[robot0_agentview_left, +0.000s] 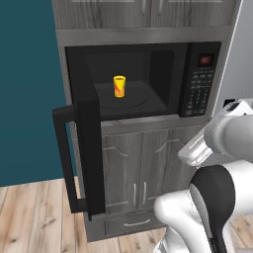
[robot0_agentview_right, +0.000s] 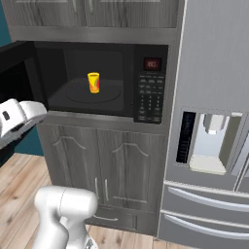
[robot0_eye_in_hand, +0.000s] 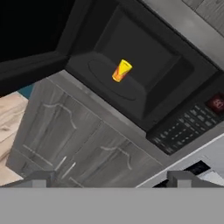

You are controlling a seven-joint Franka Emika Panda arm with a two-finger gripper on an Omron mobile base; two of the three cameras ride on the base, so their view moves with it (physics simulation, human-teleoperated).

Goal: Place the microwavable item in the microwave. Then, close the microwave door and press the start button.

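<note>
gripper [robot0_eye_in_hand: 111, 178]: jaws spread wide, nothing between them, backed off from the microwave [robot0_agentview_left: 143, 81] and looking slightly down into its cavity from above the front sill.

yellow cup [robot0_agentview_left: 119, 86]: upright on the turntable plate [robot0_agentview_right: 95, 96], near the middle of the cavity, apart from every wall. placement looks done; door and start button remain.

microwave door [robot0_agentview_left: 89, 153]: swung fully out to the left, bar handle [robot0_agentview_left: 64, 158] facing outward.

risks, as judged:
- arm sits right of the open door; the sweep to reach behind it could clip the door edge or the grey cabinet doors [robot0_agentview_left: 141, 168] below.
- a hard or glancing push may slam or bounce the door, leaving it unlatched.
- a jolt could tip the light cup.
- keypad [robot0_agentview_left: 198, 91] keys are small and close together; wide jaws may press a neighbouring key.
</note>
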